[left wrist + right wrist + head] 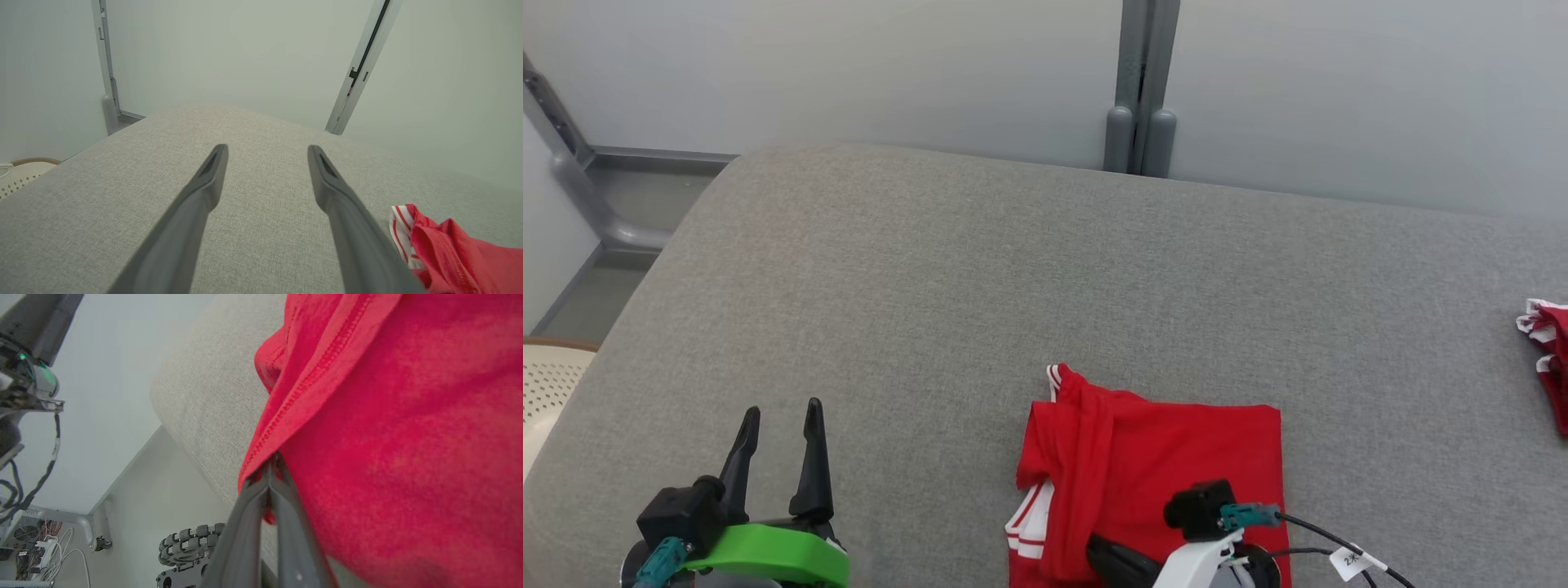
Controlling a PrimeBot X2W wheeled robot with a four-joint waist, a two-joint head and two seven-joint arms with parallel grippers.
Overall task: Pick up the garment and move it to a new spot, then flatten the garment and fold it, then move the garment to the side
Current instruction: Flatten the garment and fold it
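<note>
Right gripper [270, 473] is clamped hard, jaws pressed flat together with a fold of red hem caught between the tips. It has the garment [1168, 457] by its near edge, the side closest to the robot. My read is that this hold is for adjusting the fold, because the garment already lies folded into a neat block on the grey padded table [980, 269], with a white-striped cuff [1031, 523] poking out at its left side. The left gripper [783, 416] sits well to the left of the garment, jaws spread wide with nothing between them, over bare cloth. It looks parked clear so the other arm can work alone. The right wrist view gives us the pinch itself: the stitched hem draping over the tips, the table edge dropping away beside the garment, and the robot's wheeled base [188, 547] on the floor below. The head view shows the fingers against the red fold, with the arm's own camera block [1199, 502] to their right. It also gives part of the garment's outline, plus a second red piece [1547, 351] far to its right and a cream basket [547, 380] far to its left. The left wrist view adds a low look at the garment's striped cuff.
</note>
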